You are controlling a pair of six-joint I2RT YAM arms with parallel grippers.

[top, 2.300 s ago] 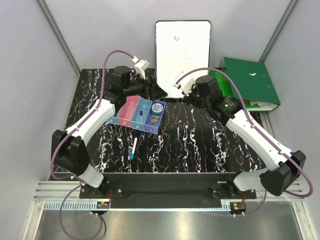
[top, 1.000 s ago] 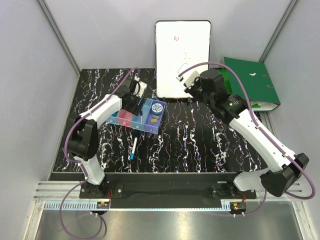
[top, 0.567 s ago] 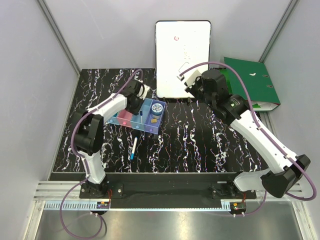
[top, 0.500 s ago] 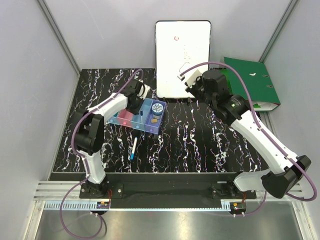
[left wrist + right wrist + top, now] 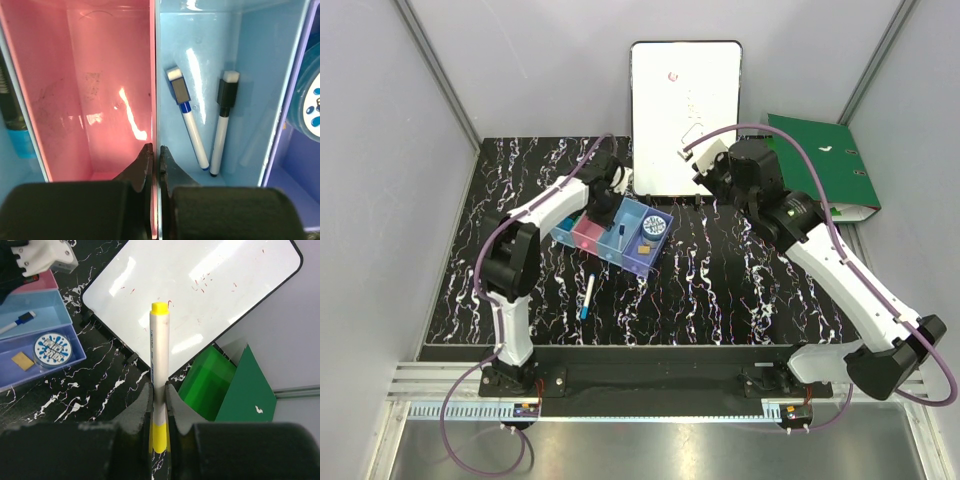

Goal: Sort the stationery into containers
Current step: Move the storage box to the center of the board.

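On the black marbled worktop a joined row of bins is set slantwise, left of centre. The sorting is judged well advanced but not finished. In the purple end bin a tape roll and a tan block are already laid side by side. In the light blue bin next to it a blue-capped pen and a black-capped pen are seen lying. The pink bin is bare. A dark item at the left edge of the left wrist view cannot be made out.

Two pens are left. A yellow-ended pen is clamped in the closed right fingers, held up near the foot of the board, well apart from the bins. A loose pen lies on the worktop just in front of the row. The left fingers are pinched shut on the wall between the pink and light blue bins.

At the back a whiteboard is propped, and a green binder lies at the right rear; neither is for sorting. The left arm is stretched over the row, so the drop of the yellow-ended pen is likely to be crowded.
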